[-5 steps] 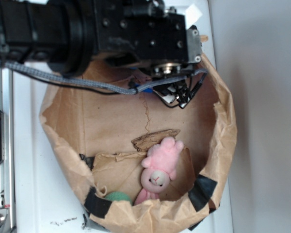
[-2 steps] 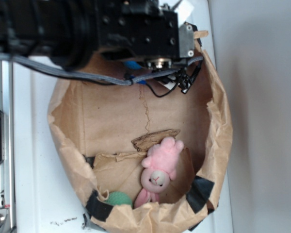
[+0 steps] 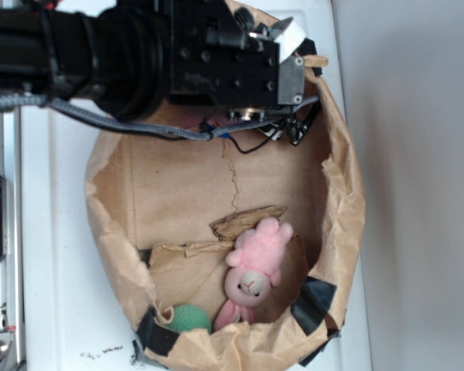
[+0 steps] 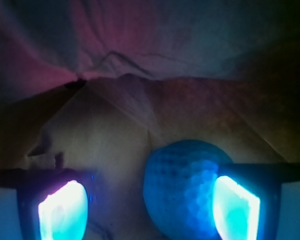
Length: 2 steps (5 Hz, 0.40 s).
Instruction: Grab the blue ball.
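Note:
The blue ball (image 4: 182, 190) is round and dimpled. In the wrist view it lies on brown paper between my jaws, close against the right pad (image 4: 235, 207), with a wide gap to the left pad (image 4: 62, 210). My gripper (image 4: 149, 207) is open around it. In the exterior view the black arm (image 3: 139, 54) reaches over the top end of the paper bag (image 3: 348, 193) and hides both the fingers and the blue ball.
A pink plush bunny (image 3: 255, 270) and a green ball (image 3: 187, 317) lie at the bag's bottom end. A torn flap of paper (image 3: 243, 220) sits mid-bag. The bag's crumpled walls rise all round, patched with black tape (image 3: 313, 301).
The arm has shifted a little toward the left and bottom of the picture, over the bag's upper rim. The bag's left wall has drawn inward. Bunny and green ball have not moved.

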Each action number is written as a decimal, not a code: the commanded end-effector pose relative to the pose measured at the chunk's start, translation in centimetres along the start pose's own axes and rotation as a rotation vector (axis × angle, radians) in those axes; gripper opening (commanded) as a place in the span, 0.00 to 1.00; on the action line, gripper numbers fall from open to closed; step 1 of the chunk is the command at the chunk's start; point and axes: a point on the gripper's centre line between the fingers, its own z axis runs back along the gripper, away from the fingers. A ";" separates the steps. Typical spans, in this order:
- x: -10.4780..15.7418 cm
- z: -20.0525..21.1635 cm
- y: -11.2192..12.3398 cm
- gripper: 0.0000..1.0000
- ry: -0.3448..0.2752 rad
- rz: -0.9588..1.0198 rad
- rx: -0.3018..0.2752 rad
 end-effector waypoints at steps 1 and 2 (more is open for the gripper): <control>0.1 0.7 2.1 0.00 -0.057 0.015 -0.071; -0.1 1.2 2.3 0.00 -0.064 0.015 -0.089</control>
